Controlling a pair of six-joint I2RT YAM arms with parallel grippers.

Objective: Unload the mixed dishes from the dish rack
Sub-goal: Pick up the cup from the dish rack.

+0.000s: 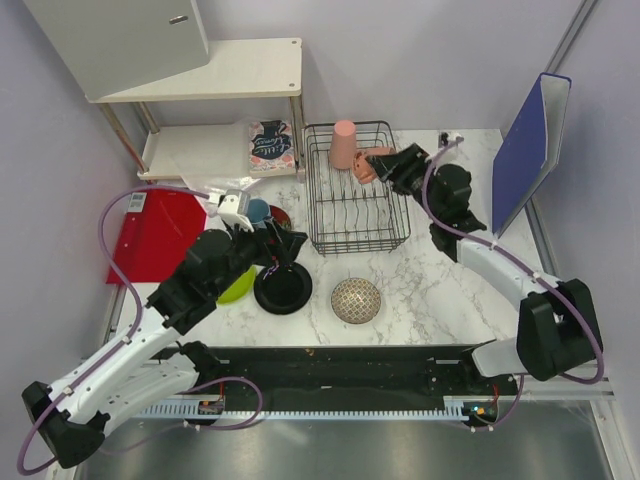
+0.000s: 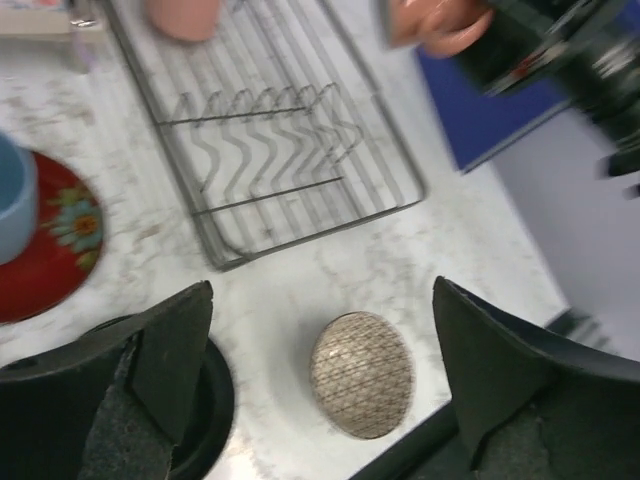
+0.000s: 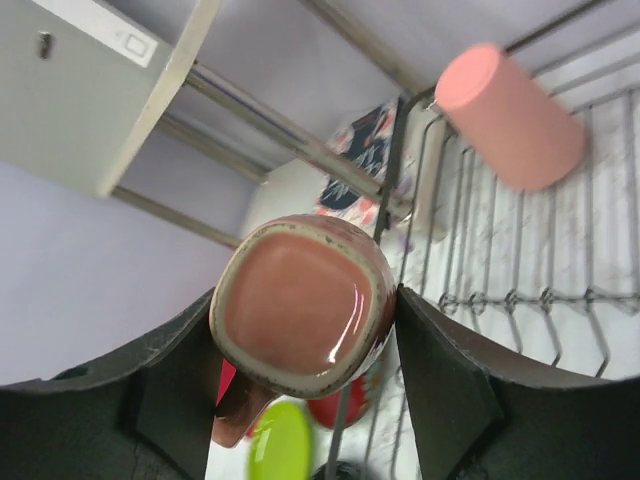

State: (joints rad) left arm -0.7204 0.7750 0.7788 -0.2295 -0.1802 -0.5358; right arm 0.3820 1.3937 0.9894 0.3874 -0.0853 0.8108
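The black wire dish rack [image 1: 355,190] holds the tall pink cup [image 1: 343,145], upside down at its far left. My right gripper [image 1: 385,165] is shut on the small pink mug [image 1: 370,163] and holds it over the rack's far right; in the right wrist view the mug [image 3: 305,305] sits between the fingers [image 3: 440,370]. My left gripper [image 1: 287,248] is open and empty above the glossy black plate [image 1: 283,288]. The beige bowl [image 1: 356,300] lies upside down on the table. The lime-green plate [image 1: 238,287], dark red plate [image 1: 282,216] and light-blue cup [image 1: 258,211] lie left of the rack.
A white shelf [image 1: 220,80] with a floral packet [image 1: 270,145] stands at the back left. A red board [image 1: 155,235] lies at the left edge. A blue folder [image 1: 530,140] leans at the right. The left arm partly covers the green plate.
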